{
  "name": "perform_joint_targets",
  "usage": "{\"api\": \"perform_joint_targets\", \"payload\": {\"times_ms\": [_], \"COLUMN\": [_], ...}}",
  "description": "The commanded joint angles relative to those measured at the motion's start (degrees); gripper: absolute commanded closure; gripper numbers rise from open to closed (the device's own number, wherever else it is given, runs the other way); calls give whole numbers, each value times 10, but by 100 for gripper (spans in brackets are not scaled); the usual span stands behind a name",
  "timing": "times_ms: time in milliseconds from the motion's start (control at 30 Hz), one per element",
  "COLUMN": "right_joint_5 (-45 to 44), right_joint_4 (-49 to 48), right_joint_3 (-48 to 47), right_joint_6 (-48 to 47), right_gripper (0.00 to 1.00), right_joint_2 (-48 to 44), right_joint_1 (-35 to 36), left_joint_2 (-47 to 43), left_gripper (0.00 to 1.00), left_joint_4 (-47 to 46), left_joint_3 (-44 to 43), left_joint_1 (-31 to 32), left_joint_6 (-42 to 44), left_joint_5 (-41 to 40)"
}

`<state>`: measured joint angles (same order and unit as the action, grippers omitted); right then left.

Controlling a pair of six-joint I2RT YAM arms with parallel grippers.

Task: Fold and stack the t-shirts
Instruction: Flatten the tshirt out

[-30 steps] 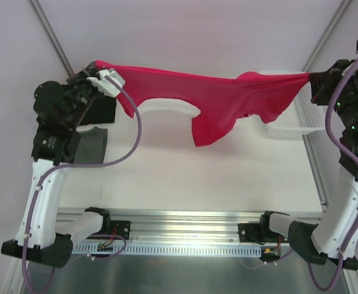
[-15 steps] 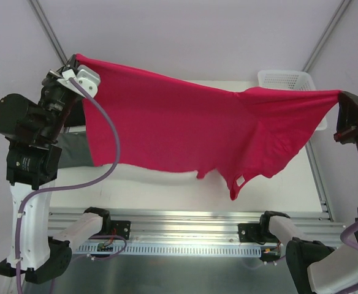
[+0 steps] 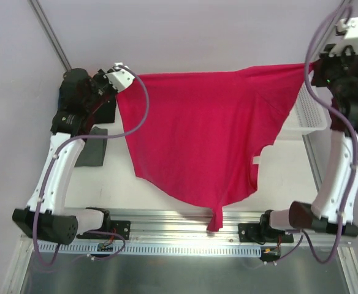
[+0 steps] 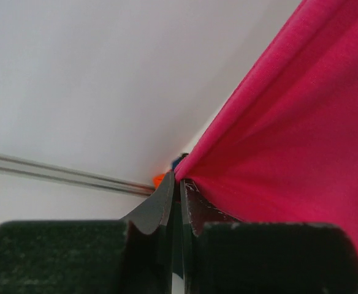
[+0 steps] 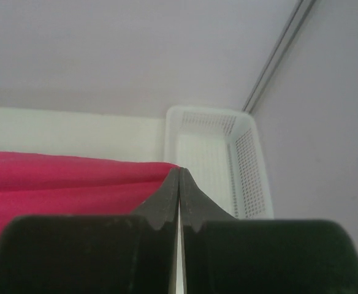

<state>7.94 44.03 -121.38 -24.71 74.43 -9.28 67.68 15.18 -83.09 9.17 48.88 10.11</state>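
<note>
Spreading step: crimson t-shirt point(image 3: 197, 135) hangs stretched in the air above the counter point(image 3: 105, 184). One top corner is pinched in the left fingers point(image 4: 157, 211), the other in the right fingers point(image 5: 160, 205), both pairs pressed tight on cloth. Next move, as I judge it: lower the shirt flat without slackening.

Unclear: the cloth screens most of the counter and part of the white basket point(image 3: 304, 116). Folded dark shirts point(image 3: 93, 147) sit half behind the left arm.
</note>
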Motion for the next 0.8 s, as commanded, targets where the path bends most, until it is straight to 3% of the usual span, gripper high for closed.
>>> {"api": "perform_joint_targets", "payload": {"times_ms": [0,400,600,767], "right_joint_5": [0,-1,-14,0], "right_joint_4": [-38,-18,-19,-13], "right_joint_3": [35,-2,-1,36], "right_joint_6": [-28,-67,-90,-92], "right_gripper": [100,99,99,99], "right_joint_2": [89,345,410,408], "right_joint_1": [-14,55,84,92], "left_joint_2": [64,328,363,348], "left_gripper": [100,100,100,100], "left_joint_4": [-30,-37,-36,-37], "left_joint_3": [28,-81,-99,-68], "left_joint_1": [-30,-47,-47,-47], "left_joint_6": [10,24,11,1], "left_joint_5": [6,26,23,19]}}
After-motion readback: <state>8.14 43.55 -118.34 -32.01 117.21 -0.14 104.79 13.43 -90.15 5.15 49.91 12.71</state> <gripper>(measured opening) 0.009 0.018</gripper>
